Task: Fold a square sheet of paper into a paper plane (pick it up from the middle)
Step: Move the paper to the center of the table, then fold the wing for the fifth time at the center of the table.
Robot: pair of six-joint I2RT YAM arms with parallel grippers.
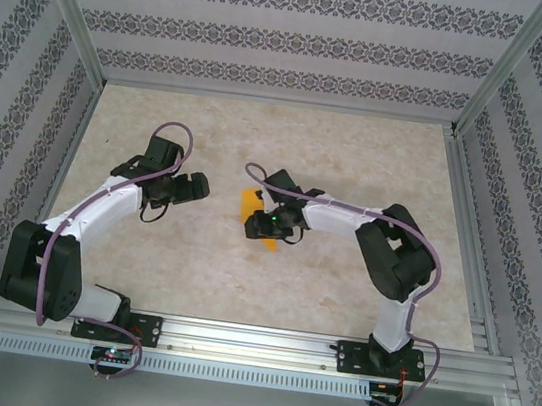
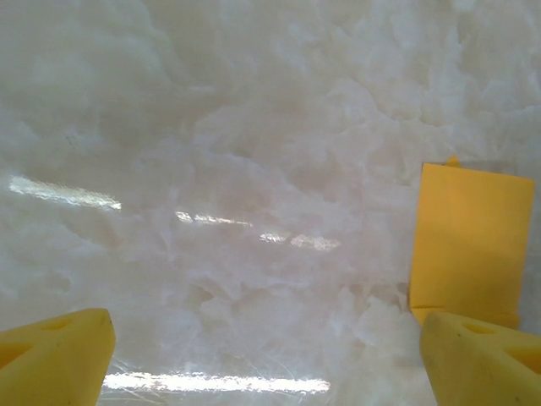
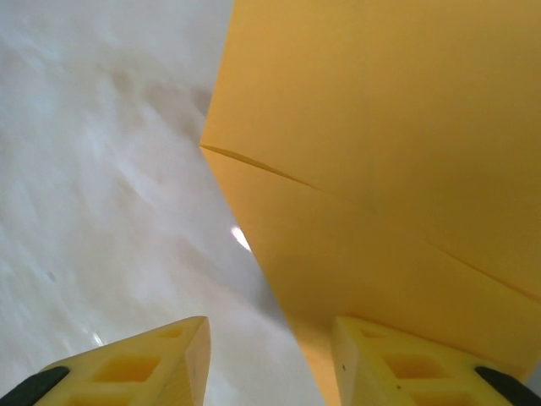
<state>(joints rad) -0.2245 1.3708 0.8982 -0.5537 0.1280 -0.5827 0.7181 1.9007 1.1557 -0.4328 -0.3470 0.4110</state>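
The square sheet of paper (image 1: 247, 203) lies orange and folded on the table's middle, partly under my right gripper (image 1: 258, 223). In the right wrist view the paper (image 3: 380, 169) shows overlapped layers and a crease. My right gripper (image 3: 270, 365) is open over its edge, with one finger (image 3: 397, 364) over the paper and the other over bare table. Whether the paper has the paper plane's shape I cannot tell. My left gripper (image 1: 200, 189) hovers just left of the paper. Its jaws (image 2: 266, 364) stand wide open and empty, and the folded paper (image 2: 469, 245) is beside its right finger (image 2: 482, 359).
The marble-look tabletop (image 1: 357, 165) is walled by patterned panels (image 1: 294, 40) and aluminium posts (image 1: 70, 13). A metal rail (image 1: 261, 343) with both arm bases runs along the near edge. Bare table lies behind and to both sides of the arms.
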